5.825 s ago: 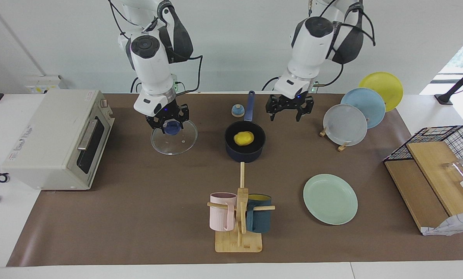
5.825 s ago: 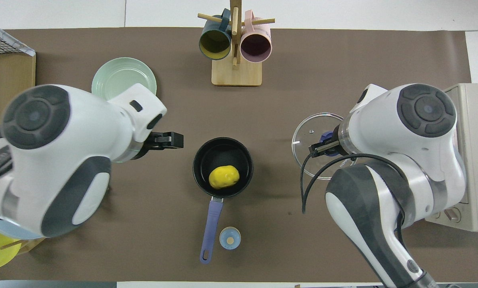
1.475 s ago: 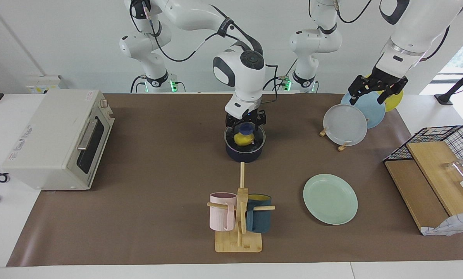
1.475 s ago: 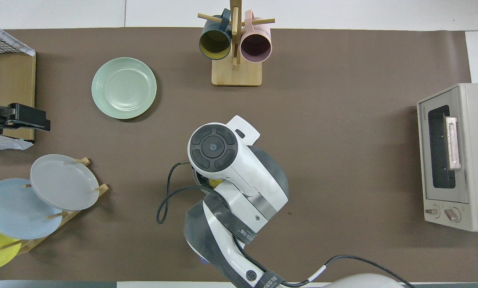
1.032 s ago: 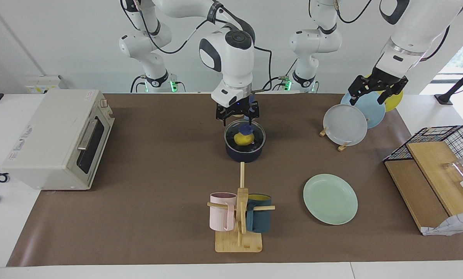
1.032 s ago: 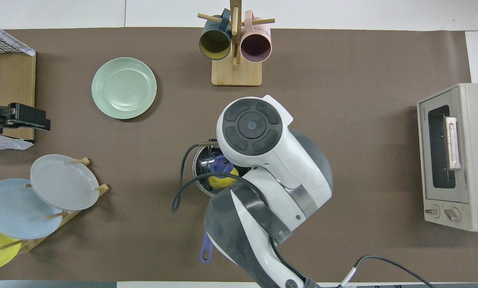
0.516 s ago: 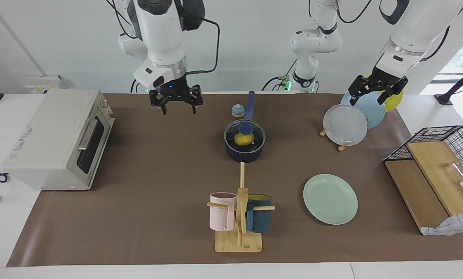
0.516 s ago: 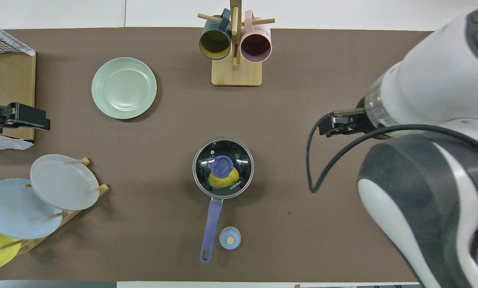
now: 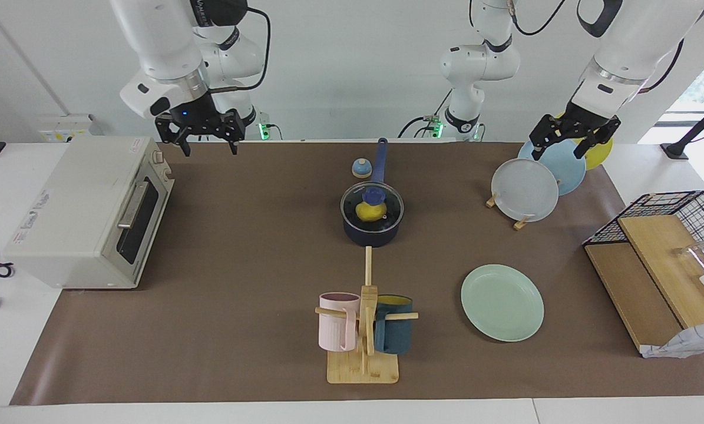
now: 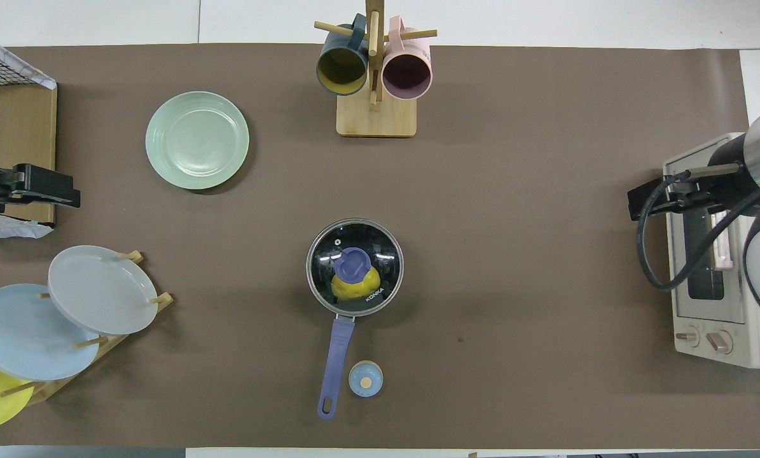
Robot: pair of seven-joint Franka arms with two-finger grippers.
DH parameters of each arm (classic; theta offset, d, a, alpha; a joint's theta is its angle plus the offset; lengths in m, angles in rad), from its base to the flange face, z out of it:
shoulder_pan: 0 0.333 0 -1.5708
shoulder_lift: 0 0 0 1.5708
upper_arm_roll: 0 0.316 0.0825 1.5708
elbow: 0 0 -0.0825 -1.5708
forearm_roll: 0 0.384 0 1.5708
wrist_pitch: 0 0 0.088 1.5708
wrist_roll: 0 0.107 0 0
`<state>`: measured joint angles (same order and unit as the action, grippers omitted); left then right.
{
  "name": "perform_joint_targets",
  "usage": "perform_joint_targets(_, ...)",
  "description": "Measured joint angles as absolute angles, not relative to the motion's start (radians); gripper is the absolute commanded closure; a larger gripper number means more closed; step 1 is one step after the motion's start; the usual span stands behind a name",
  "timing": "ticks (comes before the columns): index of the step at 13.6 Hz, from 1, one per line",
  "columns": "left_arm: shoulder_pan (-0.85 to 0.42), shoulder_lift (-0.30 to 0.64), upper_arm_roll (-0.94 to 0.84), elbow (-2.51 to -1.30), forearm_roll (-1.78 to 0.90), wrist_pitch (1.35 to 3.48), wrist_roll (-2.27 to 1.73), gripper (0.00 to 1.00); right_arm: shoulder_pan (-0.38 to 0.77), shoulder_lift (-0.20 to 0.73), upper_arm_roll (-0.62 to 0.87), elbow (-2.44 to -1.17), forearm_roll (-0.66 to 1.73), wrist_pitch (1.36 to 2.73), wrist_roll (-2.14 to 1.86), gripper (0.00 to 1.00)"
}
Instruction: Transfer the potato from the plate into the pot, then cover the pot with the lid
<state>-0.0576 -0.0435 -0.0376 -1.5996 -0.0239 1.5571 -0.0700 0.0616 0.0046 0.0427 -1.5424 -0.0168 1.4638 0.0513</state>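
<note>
Facing view shows the brown table mat (image 9: 240,282) with one white toaster oven (image 9: 86,212) at the right arm's end and one wire basket (image 9: 676,215) with wooden boards at the left arm's end, part of it cut off by the frame edge. Two arms hang raised and clear of everything: the right gripper (image 9: 207,141) is over the mat's edge beside the oven's top corner, its fingers spread wide and holding nothing, and the left gripper (image 9: 568,140) is over the plate rack, fingers likewise spread and empty. Four plates appear: the plate (image 9: 502,302) of pale mint lies flat and bare on the mat, farther from the robots than the rack, while a grey plate (image 9: 524,189), a light blue plate (image 9: 558,162) and a yellow plate (image 9: 593,141) stand overlapping, the yellow one largely hidden. One pot (image 9: 372,229) sits mid-table, its handle pointing toward the robots, with the lid (image 10: 380,245) seated on its rim. The potato (image 9: 368,212) lies inside, seen through the glass and partly covered by the lid's blue knob. Two mugs, one pink mug (image 9: 337,321) and one teal mug (image 9: 394,330), hang on one wooden stand (image 9: 363,368). One small blue dome (image 9: 360,168) rests just beside the pot handle.
</note>
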Motion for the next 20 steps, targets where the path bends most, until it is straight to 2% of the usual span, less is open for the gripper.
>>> perform_joint_targets(7, -0.058, -0.046, -0.038, -1.608, -0.024, 1.562, -0.07, 0.0, 0.081, -0.061, 0.037, -1.613, -0.028, 1.468, 0.051, 0.0)
perform_joint_targets(20, -0.058, -0.051, -0.037, -1.622, -0.024, 1.579, -0.07, 0.0, 0.046, -0.055, 0.005, -1.643, -0.027, 1.475, 0.051, 0.0)
